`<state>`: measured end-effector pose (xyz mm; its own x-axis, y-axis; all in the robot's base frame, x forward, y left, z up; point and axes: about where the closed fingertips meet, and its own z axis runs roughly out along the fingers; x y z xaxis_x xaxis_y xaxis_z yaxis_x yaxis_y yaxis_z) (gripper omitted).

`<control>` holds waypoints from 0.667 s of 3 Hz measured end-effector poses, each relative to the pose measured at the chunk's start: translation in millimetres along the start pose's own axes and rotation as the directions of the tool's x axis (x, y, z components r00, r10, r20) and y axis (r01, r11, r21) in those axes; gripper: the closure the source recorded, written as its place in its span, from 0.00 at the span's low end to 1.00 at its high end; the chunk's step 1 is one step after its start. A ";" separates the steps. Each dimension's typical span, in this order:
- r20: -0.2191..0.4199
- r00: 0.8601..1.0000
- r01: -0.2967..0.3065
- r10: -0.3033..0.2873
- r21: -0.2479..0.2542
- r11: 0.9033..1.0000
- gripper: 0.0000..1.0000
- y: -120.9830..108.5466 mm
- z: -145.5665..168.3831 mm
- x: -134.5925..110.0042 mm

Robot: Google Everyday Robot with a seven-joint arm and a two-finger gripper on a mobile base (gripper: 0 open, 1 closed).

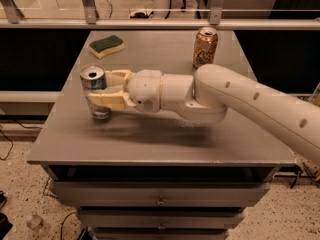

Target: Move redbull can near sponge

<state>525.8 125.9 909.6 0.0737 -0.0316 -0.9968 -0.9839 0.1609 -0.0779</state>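
The redbull can [93, 84], slim, blue and silver with an opened silver top, stands upright at the left side of the grey table [165, 144]. My gripper [99, 88] reaches in from the right and is shut on the can, one cream finger [109, 99] in front of it and one behind. Whether the can rests on the table or hangs just above it I cannot tell. The sponge [106, 45], green on top with a pale yellow base, lies flat at the far left of the table, a short way beyond the can.
A wider orange-tan can [205, 46] stands at the far right of the table, behind my white arm [240, 101]. A metal rail [160, 23] runs behind the table. Drawers [160, 200] sit below the front edge.
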 end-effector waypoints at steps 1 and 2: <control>-0.025 0.999 -0.034 0.035 0.007 0.999 1.00 -81.4 17.8 -11.8; -0.068 0.996 -0.063 0.065 0.026 0.998 1.00 -137.0 29.8 -18.6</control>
<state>664.1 133.8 938.2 -0.0016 -0.0883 -0.9961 -0.9819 0.1886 -0.0151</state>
